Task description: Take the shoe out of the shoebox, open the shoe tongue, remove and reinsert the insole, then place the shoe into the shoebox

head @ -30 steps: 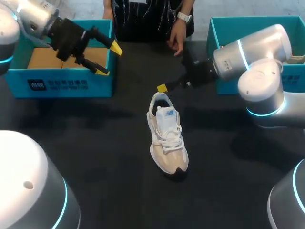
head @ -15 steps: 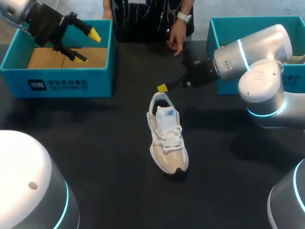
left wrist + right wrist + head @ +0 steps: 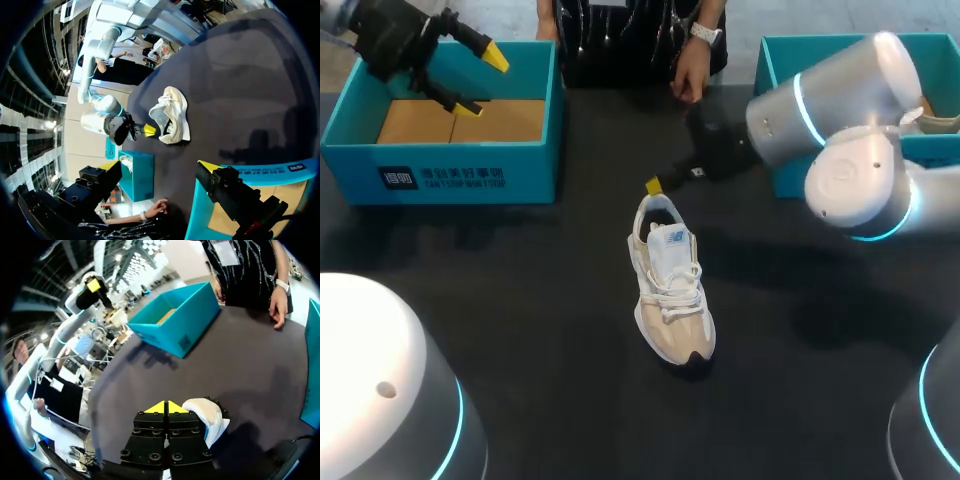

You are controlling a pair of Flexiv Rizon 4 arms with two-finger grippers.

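head view: the shoe (image 3: pixel 670 290) stands upright mid-surface (image 3: pixel 520 330), out of the teal shoebox (image 3: pixel 440 175), heel toward the far edge. the left jaws hang over that shoebox, spread wide and empty. the right jaws are closed on nothing, just beside the heel.

left wrist view: the jaws stand wide apart; the shoe (image 3: pixel 170 115) lies well ahead, the shoebox (image 3: pixel 200 210) under one finger.

right wrist view: the yellow fingertips (image 3: pixel 156 407) press together, the shoe (image 3: pixel 205 417) just beside them, the shoebox (image 3: pixel 175 325) far across.
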